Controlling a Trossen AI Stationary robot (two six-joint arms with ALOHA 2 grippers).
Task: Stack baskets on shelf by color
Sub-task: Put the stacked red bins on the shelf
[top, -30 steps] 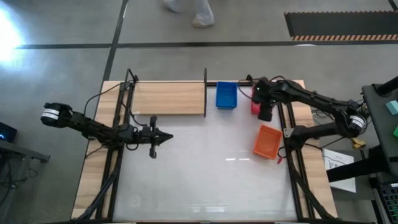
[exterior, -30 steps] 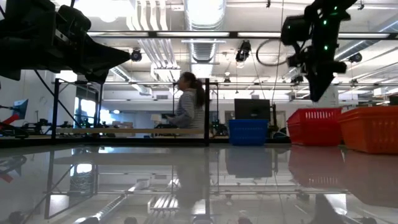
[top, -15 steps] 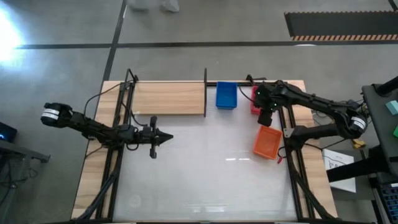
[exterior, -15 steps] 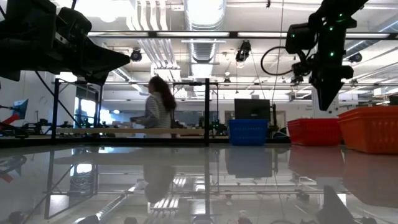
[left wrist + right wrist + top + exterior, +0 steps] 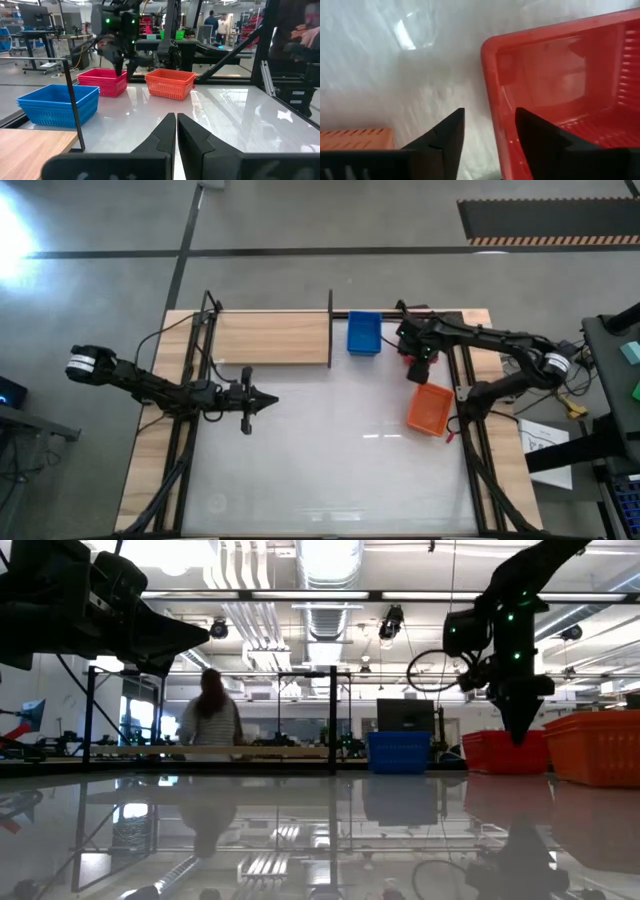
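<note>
Right claw has swung down and in over the last second, from above the red basket to its near edge. In its wrist view the fingers are spread, one outside the basket's wall and one over it, gripping nothing yet. Looks like the start of a pick on the red one, but no lift.

Left claw hasn't budged: clenched, empty, parked over the table near the left side.

A person in the room behind has walked further left in the low view.

Count: three baskets in view, one red, one blue basket, one orange basket. All sit on the table. The blue is just beside the post end of the shelf, red next to it, orange nearer the front. One shelf, nothing on it. Stacking not started.
</note>
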